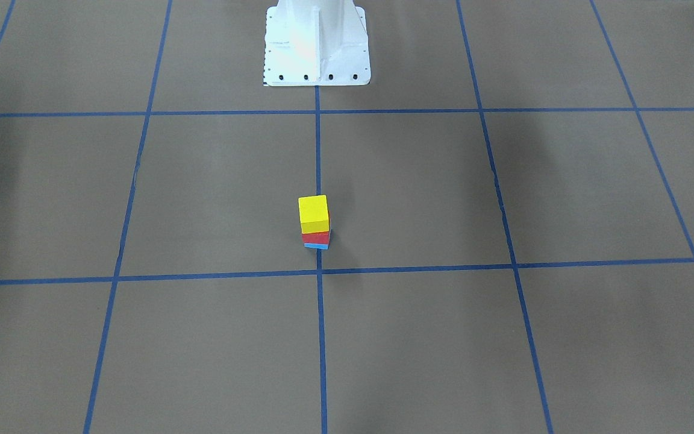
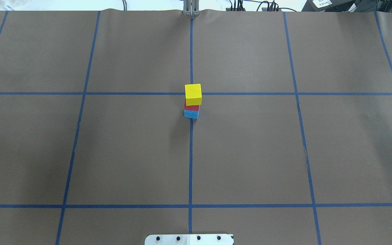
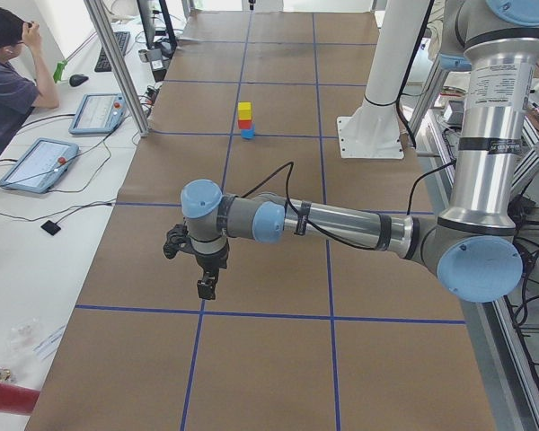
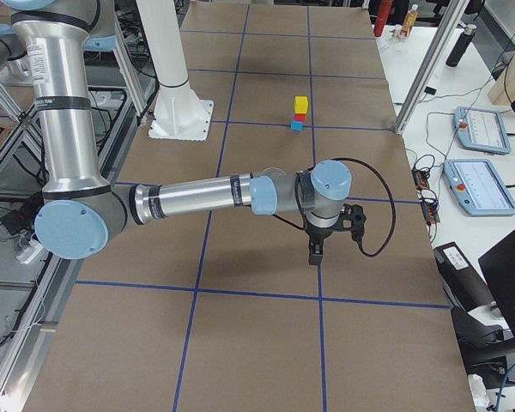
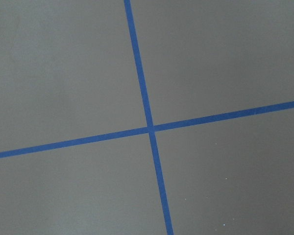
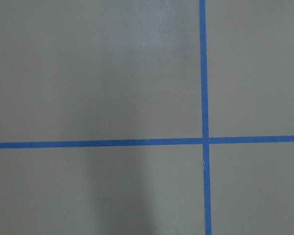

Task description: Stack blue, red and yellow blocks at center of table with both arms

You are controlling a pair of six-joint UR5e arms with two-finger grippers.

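Facing the robot: yellow block [image 1: 313, 211] tops red block [image 1: 315, 237] on blue block [image 1: 317, 245], centrally placed; overhead: stacking looks finished, I judge; side views: my left gripper [image 3: 207, 288] and right gripper [image 4: 314, 256] hover well apart from it, openness impossible to tell.

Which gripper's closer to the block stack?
Roughly even, cannot tell: left gripper hangs toward its table end, right gripper toward the opposite end, block stack midway between.

Block stack [image 2: 193, 97] mid-table, bare tabletop [image 2: 114, 153] all round; robot base [image 1: 317, 42] beyond.
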